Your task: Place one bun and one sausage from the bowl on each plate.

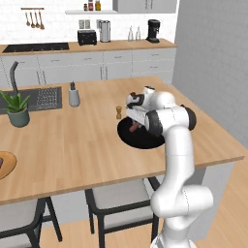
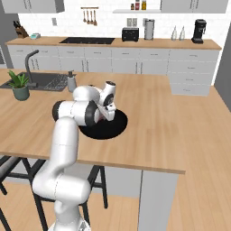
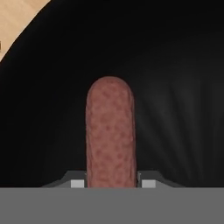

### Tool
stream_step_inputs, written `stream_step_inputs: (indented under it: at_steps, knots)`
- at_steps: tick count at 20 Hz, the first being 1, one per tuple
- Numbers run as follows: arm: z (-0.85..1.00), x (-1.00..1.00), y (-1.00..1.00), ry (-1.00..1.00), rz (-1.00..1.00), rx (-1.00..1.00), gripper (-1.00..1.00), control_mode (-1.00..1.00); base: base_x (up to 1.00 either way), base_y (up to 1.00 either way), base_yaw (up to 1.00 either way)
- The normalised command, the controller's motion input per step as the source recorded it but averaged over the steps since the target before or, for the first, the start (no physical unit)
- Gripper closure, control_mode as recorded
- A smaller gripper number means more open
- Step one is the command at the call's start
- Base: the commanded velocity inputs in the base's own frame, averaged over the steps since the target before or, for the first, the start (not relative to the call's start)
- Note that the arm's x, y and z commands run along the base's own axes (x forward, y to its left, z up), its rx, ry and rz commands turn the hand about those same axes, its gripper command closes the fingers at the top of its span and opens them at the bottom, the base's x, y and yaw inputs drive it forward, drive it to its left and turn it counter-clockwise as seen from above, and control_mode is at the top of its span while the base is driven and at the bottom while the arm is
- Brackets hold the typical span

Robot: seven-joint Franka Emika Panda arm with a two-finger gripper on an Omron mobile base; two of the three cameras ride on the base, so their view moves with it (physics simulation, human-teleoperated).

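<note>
The white arm with dark joints bends forward and down over the pale wooden island counter (image 1: 87,140), its hand lowered into the wide, shallow, round black bowl (image 1: 145,140) that sits near the counter's front edge, towards its right end. In the hand view the bowl's dark inside (image 3: 175,87) spreads behind everything, with a sliver of wood at the top left corner. A reddish-brown, mottled sausage with a rounded end (image 3: 110,131) lies lengthwise up the middle of that view, its near end sitting between the two small dark finger tips of the gripper (image 3: 110,183) — the tips stand close on either side and appear to touch its flanks, so the jaws are drawn in to about the sausage's width and look closed on it. In the left base view the sausage's dark red end (image 1: 133,128) shows just beneath the hand, low over the bowl; whether it rests on the bowl's floor or is clear of it cannot be told. Just beside the bowl's far left rim stands a small wooden pepper mill (image 1: 118,112). Farther left on the counter are a grey soap dispenser (image 1: 73,95), a dark sink with a bent tap (image 1: 34,99) and a green plant in a grey-green pot (image 1: 18,110). At the left edge of the left base view a round brown plate (image 1: 6,164) is partly cut off — well apart from the bowl.
</note>
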Motion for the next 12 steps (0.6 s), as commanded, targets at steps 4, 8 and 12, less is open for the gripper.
stream_step_inputs:
  at_steps: [4, 8, 12]
  knots:
    - [0.45, -0.58, 0.0, 0.0, 0.0, -0.1, 1.0, -1.0, 0.0, 0.0, 0.0]
    - [0.8, -1.0, 0.0, -0.14, 0.08, -0.17, 1.0, -1.0, 0.0, 0.0, 0.0]
    - [0.75, -1.0, 0.04, -0.24, 0.3, -0.19, 1.0, -1.0, 0.0, 0.0, 0.0]
